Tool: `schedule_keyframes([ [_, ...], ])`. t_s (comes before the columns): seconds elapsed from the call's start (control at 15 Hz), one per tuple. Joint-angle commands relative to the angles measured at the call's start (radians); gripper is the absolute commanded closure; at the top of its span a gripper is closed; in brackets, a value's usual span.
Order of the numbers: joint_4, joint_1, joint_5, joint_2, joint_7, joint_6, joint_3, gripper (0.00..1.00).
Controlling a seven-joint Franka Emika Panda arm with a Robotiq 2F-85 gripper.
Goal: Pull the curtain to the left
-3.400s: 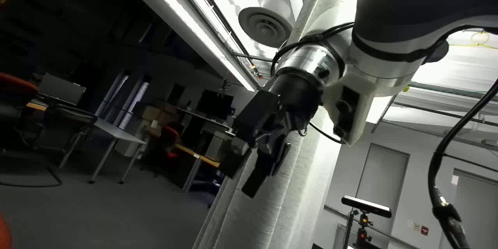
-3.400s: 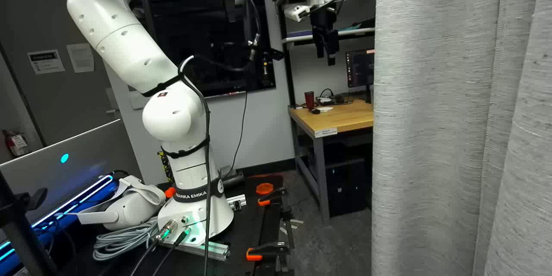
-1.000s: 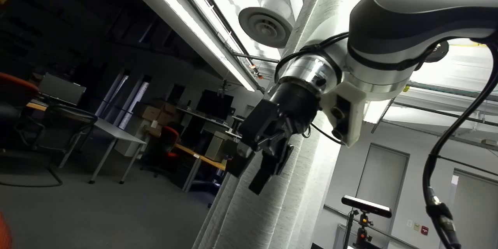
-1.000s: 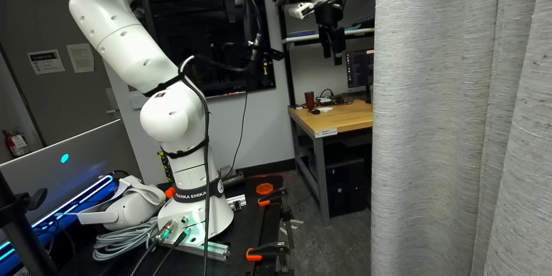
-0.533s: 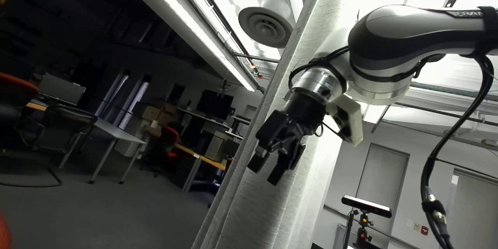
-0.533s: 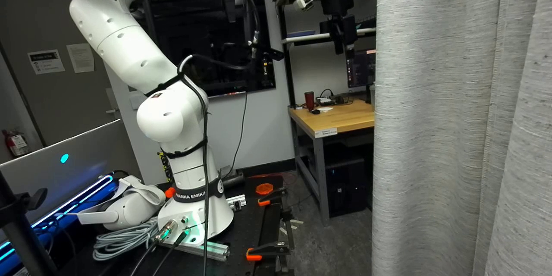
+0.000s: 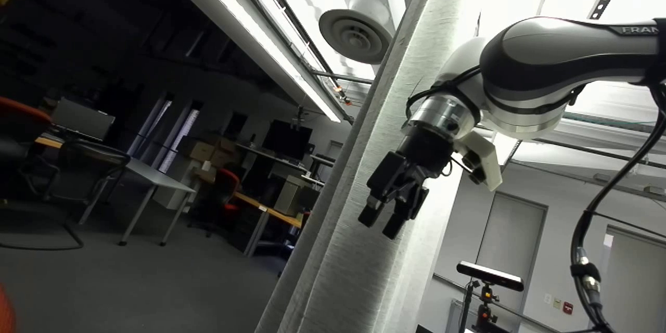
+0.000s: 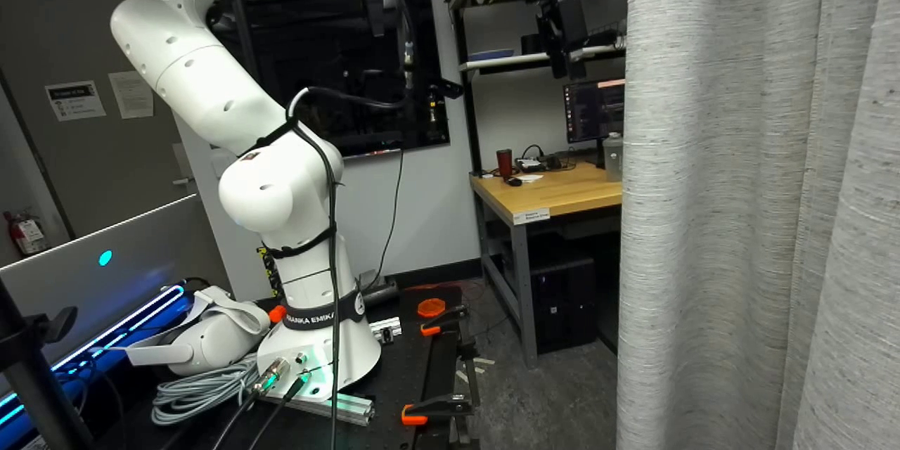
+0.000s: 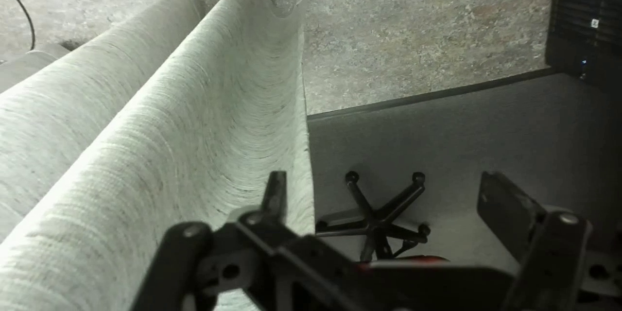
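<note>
Gaping wide, the tool (image 9: 384,174) hangs near the curtain (image 9: 194,107) — whether they touch, I cannot tell.

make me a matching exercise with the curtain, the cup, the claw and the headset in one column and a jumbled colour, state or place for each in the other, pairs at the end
Column 1
1. curtain
2. cup
3. claw
4. headset

Column 2
A. black, its jaws apart
B. pale grey, hanging in long folds
C. white, beside the coiled grey cable
D. dark red, standing on the wooden desk

Right pairs: 1-B, 2-D, 3-A, 4-C
</note>
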Motion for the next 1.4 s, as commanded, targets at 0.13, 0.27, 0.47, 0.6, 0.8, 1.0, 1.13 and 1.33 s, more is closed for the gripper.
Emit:
schedule_keyframes([
  [0.13,-0.036,-0.017,-0.055,-0.078,-0.005,-0.073,-0.005,0.0],
  [0.27,-0.04,-0.023,-0.069,-0.09,-0.005,-0.084,-0.009,0.0],
  [0.47,-0.035,-0.032,-0.088,-0.106,-0.001,-0.081,-0.013,0.0],
  [0.6,-0.027,-0.041,-0.103,-0.117,0.002,-0.076,-0.017,0.0],
  [0.8,-0.015,-0.058,-0.121,-0.134,0.006,-0.073,-0.022,0.0],
  [1.0,-0.004,-0.075,-0.147,-0.145,0.009,-0.059,-0.023,0.0],
  [1.13,0.009,-0.084,-0.171,-0.145,0.011,-0.043,-0.021,0.0],
  [1.33,0.035,-0.09,-0.221,-0.132,0.002,0.023,-0.018,0.0],
])
